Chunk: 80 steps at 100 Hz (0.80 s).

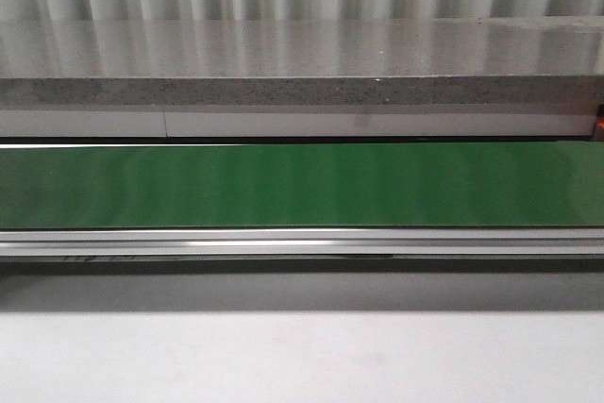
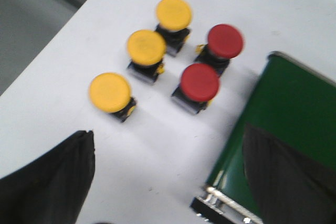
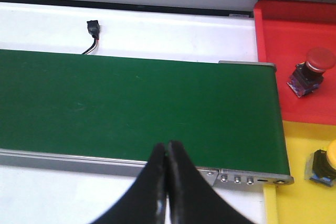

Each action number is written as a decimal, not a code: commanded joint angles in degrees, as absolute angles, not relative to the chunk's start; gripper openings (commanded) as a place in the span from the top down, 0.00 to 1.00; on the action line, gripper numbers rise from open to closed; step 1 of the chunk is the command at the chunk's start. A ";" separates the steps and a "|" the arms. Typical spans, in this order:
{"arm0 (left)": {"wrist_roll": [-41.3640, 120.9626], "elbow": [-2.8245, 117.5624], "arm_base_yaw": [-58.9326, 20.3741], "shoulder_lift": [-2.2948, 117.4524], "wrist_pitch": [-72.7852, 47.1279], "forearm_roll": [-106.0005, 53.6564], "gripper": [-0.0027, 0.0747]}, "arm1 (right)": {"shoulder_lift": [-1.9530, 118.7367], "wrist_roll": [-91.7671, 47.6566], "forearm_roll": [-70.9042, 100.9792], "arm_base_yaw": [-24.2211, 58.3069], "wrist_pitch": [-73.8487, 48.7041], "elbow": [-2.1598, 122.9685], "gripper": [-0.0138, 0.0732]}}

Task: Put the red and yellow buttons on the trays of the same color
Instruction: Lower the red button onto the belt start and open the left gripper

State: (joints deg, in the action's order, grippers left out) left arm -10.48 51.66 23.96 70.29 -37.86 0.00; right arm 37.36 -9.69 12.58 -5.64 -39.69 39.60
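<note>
On the white table under the left gripper [image 2: 168,182], fingers spread wide, three yellow buttons [image 2: 109,92] and two red buttons [image 2: 199,82] sit beside the green belt [image 2: 294,108]. Over that belt, the right gripper [image 3: 167,182] is pinched closed, empty; one red button [image 3: 313,69] sits on the red tray [image 3: 278,40], one yellow button [image 3: 324,166] on the yellow tray [image 3: 294,203]. No writing is readable.

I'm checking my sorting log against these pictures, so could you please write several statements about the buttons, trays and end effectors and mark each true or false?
1. Three yellow buttons stand on the white table. True.
2. The red tray holds no button. False: one red button stands in it.
3. The right end effector is shut and empty. True.
4. The left end effector grips a button. False: it is open, holding nothing.
5. A button lies on the green belt. False: the belt is bare.
</note>
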 commanded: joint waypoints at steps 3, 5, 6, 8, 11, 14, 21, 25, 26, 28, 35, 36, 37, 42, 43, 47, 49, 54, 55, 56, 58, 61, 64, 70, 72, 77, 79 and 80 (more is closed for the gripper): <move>-11.58 49.78 28.01 68.72 -32.68 0.00 0.25 | 37.21 -10.20 12.93 -5.59 -36.34 41.04 0.92; -11.58 49.06 28.80 68.72 -31.88 0.00 0.25 | 37.21 -10.20 12.93 -5.59 -36.34 41.04 0.92; -11.58 48.83 29.30 68.72 -31.65 0.00 0.25 | 37.21 -10.20 12.93 -5.59 -36.34 41.04 0.92; -11.58 48.17 29.96 68.72 -30.91 0.00 0.25 | 37.21 -10.20 12.93 -5.59 -36.34 41.04 0.92; -11.58 47.37 30.69 68.85 -30.03 0.00 0.25 | 37.21 -10.20 12.93 -5.59 -36.34 41.04 0.92; -11.58 46.71 31.29 68.97 -29.06 0.00 0.25 | 37.21 -10.20 12.93 -5.59 -36.34 41.04 0.92; -11.58 45.92 31.94 69.92 -27.83 0.00 0.25 | 37.21 -10.20 12.93 -5.59 -36.34 41.04 0.92; -11.58 45.83 32.05 70.87 -27.66 0.00 0.25 | 37.21 -10.20 12.93 -5.59 -36.34 41.04 0.92; -11.58 45.83 32.05 71.06 -27.50 0.00 0.25 | 37.21 -10.20 12.93 -5.59 -36.34 41.04 0.92; -11.58 45.95 32.05 71.62 -27.39 0.00 0.25 | 37.21 -10.20 12.93 -5.59 -36.34 41.04 0.92; -11.58 46.41 32.05 73.88 -26.72 0.00 0.25 | 37.21 -10.20 12.93 -5.59 -36.34 41.04 0.92; -11.58 46.56 32.05 74.13 -26.72 0.00 0.25 | 37.21 -10.20 12.93 -5.59 -36.34 41.04 0.92; -11.58 46.54 32.05 74.65 -26.72 0.00 0.25 | 37.21 -10.20 12.93 -5.59 -36.34 41.04 0.92; -11.58 47.23 32.05 76.56 -26.72 0.00 0.25 | 37.21 -10.20 12.93 -5.59 -36.34 41.04 0.92; -11.58 47.41 32.05 76.83 -26.72 0.00 0.25 | 37.21 -10.20 12.93 -5.59 -36.34 41.04 0.92; -11.58 48.07 32.05 78.51 -26.72 0.00 0.25 | 37.21 -10.20 12.93 -5.59 -36.34 41.04 0.92; -11.58 48.38 32.05 79.34 -26.72 0.00 0.25 | 37.21 -10.20 12.93 -5.59 -36.34 41.04 0.92; -11.58 49.37 32.05 81.23 -26.72 0.00 0.25 | 37.21 -10.20 12.93 -5.59 -36.34 41.04 0.92; -11.58 49.51 32.05 81.50 -26.72 0.00 0.25 | 37.21 -10.20 12.93 -5.59 -36.34 41.04 0.92; -11.58 49.66 32.05 82.00 -26.72 0.00 0.25 | 37.21 -10.20 12.93 -5.59 -36.34 41.04 0.92; -11.58 50.13 32.05 82.79 -26.72 0.00 0.25 | 37.21 -10.20 12.93 -5.59 -36.34 41.04 0.92; -11.58 50.97 32.05 83.81 -26.72 0.00 0.25 | 37.21 -10.20 12.93 -5.59 -36.34 41.04 0.92; -11.58 51.68 32.05 84.76 -26.83 0.00 0.25 | 37.21 -10.20 12.93 -5.59 -36.34 41.04 0.92; -11.58 53.28 32.05 86.66 -27.55 0.00 0.25 | 37.21 -10.20 12.93 -5.59 -36.34 41.04 0.92; -11.58 53.62 31.93 87.24 -27.90 0.00 0.25 | 37.21 -10.20 12.93 -5.59 -36.34 41.04 0.92; -11.58 54.75 31.65 88.58 -28.46 0.00 0.25 | 37.21 -10.20 12.93 -5.59 -36.34 41.04 0.92; -11.47 55.18 31.50 89.12 -28.78 0.00 0.25 | 37.21 -10.20 12.93 -5.59 -36.34 41.04 0.92; -11.32 55.46 31.50 89.31 -28.80 0.00 0.25 | 37.21 -10.20 12.93 -5.59 -36.34 41.04 0.92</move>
State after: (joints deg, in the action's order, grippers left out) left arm -11.08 52.27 31.98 89.24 -30.01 0.00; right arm 37.36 -9.69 12.58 -5.64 -39.69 39.60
